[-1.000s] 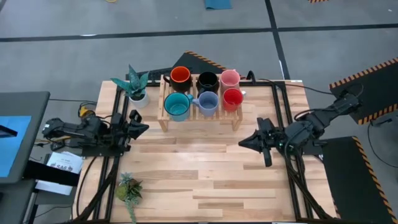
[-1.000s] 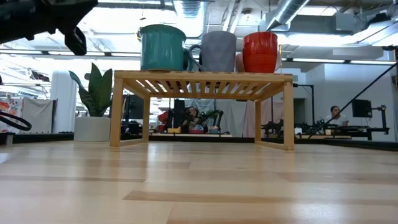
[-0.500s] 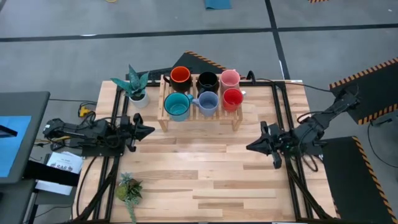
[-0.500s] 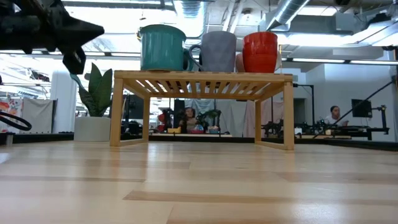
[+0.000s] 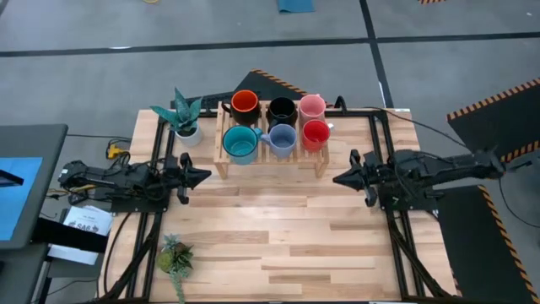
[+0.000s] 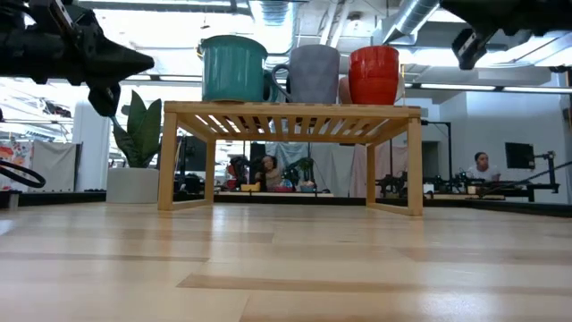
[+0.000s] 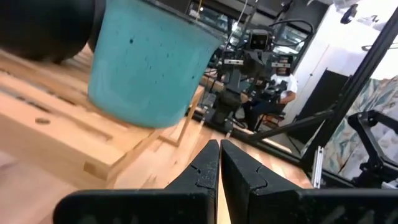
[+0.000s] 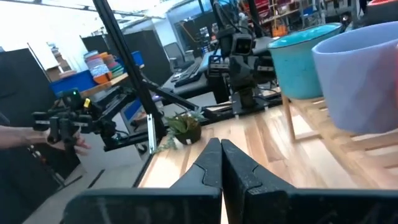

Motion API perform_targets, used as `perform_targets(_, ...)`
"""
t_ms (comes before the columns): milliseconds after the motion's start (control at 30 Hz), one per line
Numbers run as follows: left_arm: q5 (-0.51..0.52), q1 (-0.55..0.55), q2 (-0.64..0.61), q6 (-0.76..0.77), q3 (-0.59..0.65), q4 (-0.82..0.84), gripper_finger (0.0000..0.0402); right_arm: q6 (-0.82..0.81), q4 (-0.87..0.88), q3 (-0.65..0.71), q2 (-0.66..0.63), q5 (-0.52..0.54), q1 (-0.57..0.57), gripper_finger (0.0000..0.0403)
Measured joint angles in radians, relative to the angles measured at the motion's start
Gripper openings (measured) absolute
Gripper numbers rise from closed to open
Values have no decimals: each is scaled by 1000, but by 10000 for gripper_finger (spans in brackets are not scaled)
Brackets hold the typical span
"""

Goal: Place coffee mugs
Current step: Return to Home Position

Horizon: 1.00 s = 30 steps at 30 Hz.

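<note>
The left gripper (image 5: 199,176) hangs over the left part of the table (image 5: 278,241). It points toward the middle, near the left front leg of the wooden shelf (image 5: 272,163) but apart from it. Its fingers (image 7: 199,175) are pressed together with nothing between them.

A spiky potted plant (image 5: 184,116) stands at the table's far left corner, just beside the shelf's left end. A smaller plant (image 5: 175,256) sits by the left edge, toward the near corner.

The shelf stands at the middle of the table's far edge and carries all six mugs upright in two rows. The row nearer the table's near edge holds, from the left, the teal mug (image 5: 240,143), the blue-grey mug (image 5: 281,139) and the red mug (image 5: 315,133). The row behind holds the orange-inside dark mug (image 5: 244,103), the black mug (image 5: 281,110) and the pale pink mug (image 5: 311,106). Neighbouring mugs stand close, but it cannot be told whether they touch.

The right gripper (image 5: 339,179) hovers over the right part of the table, pointing inward, near the shelf's right front leg and clear of it. Its fingers (image 8: 208,167) are also closed together, gripping nothing.
</note>
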<state>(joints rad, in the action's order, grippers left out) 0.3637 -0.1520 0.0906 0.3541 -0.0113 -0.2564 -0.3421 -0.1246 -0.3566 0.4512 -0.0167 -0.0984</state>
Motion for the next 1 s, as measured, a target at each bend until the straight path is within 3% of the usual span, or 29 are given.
perform_targets(167, 0, 0, 0, -11, 0, 57, 0, 1, 25, 71, -140, -55, 72, 18)
perform_targets(500, -6, 0, 8, -55, -3, 200, 0, -32, 37, 262, -448, -63, 81, 18)
perform_targets(1000, -11, 0, 8, -54, -5, 208, 0, 65, 89, 348, -444, -22, 81, 20)
